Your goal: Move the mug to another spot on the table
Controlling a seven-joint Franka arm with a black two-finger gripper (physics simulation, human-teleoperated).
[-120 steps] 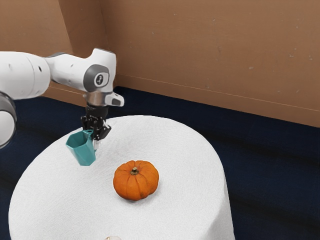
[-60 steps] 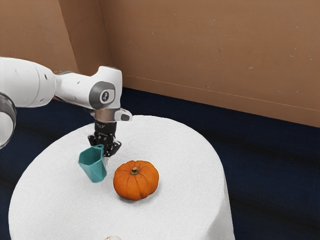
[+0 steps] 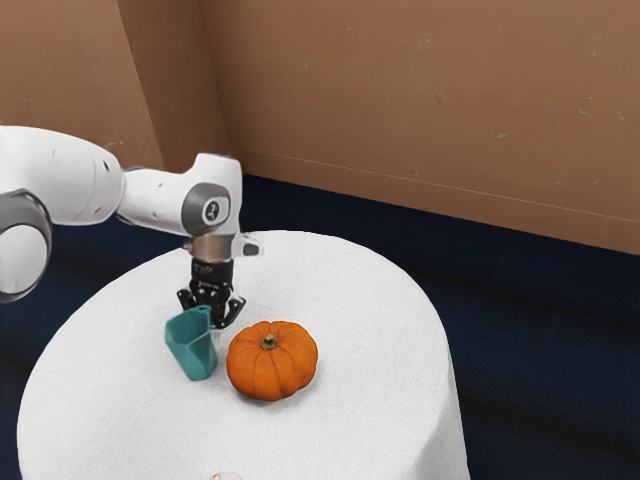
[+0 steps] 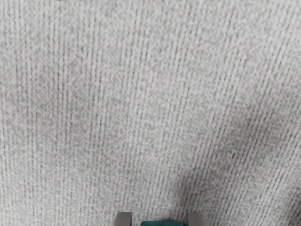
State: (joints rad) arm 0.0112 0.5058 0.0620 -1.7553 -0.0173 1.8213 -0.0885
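A teal faceted mug (image 3: 192,345) hangs tilted just over the white tablecloth (image 3: 330,300), close to the exterior view's left of the orange pumpkin. My black gripper (image 3: 210,312) points straight down and is shut on the mug's handle. In the wrist view a sliver of the teal mug (image 4: 157,223) sits between two grey fingertips (image 4: 123,219), with the woven cloth right below.
An orange pumpkin (image 3: 272,359) stands in the middle of the round table, almost touching the mug. A small pale object (image 3: 226,476) peeks in at the table's front edge. Dark blue floor surrounds the table, and brown walls rise behind it.
My arm has carried the mug down and toward the exterior view's right, from the table's left edge to a spot beside the pumpkin, close to the cloth.
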